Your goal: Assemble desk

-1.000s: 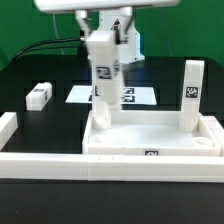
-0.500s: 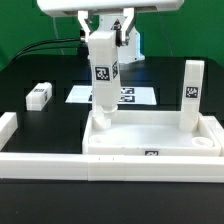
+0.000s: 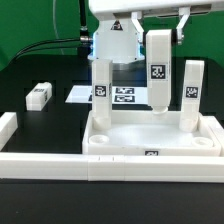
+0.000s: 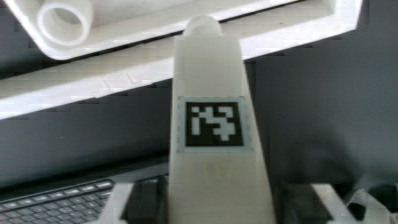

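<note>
The white tabletop (image 3: 150,140) lies rim-up at the front middle of the exterior view. One white leg (image 3: 103,93) stands upright in its left far corner and another leg (image 3: 192,95) in its right far corner. My gripper (image 3: 160,35) is shut on a third tagged leg (image 3: 158,68) and holds it upright between the two. The held leg's lower end is near the tabletop's far rim. In the wrist view this leg (image 4: 214,120) runs out from between my fingers (image 4: 146,200), with the tabletop rim (image 4: 178,65) beyond it. A fourth leg (image 3: 40,95) lies flat at the left.
The marker board (image 3: 128,98) lies behind the tabletop. Long white border rails run along the front (image 3: 50,160) and the left (image 3: 8,128). The table is black, with a green backdrop and cables at the far left.
The leg at the tabletop's left far corner, hidden before by the leg I hold, now shows clear. My gripper is now further right, still shut on the same leg.
</note>
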Available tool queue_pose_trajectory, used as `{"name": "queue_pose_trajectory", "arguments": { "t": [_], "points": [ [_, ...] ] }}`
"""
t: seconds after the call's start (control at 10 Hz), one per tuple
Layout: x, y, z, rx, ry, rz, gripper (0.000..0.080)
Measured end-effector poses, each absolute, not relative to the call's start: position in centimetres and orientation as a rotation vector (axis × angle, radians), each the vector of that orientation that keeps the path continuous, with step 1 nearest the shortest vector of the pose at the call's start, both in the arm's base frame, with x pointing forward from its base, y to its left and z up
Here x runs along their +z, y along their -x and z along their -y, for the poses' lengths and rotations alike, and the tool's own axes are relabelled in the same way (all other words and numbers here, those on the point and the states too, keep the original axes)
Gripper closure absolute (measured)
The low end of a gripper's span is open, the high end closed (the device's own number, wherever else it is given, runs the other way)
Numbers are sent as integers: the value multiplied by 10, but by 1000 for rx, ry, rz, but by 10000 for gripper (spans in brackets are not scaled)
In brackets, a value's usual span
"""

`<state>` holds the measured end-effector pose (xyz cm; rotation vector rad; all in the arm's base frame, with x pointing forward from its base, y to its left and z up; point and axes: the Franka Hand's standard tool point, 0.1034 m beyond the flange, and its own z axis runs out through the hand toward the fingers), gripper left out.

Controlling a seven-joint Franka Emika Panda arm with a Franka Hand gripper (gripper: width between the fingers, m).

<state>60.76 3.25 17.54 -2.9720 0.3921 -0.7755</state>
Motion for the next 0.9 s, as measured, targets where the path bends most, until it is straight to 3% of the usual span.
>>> {"name": "queue_pose_trajectory", "arguments": {
  "t": [0.2, 0.6, 0.9],
  "points": [
    [174, -607, -37, -779, 2975, -372, 515],
    [155, -614, -111, -728, 3018, -109, 515],
    [155, -614, -108, -732, 3020, -108, 515]
  ]
}}
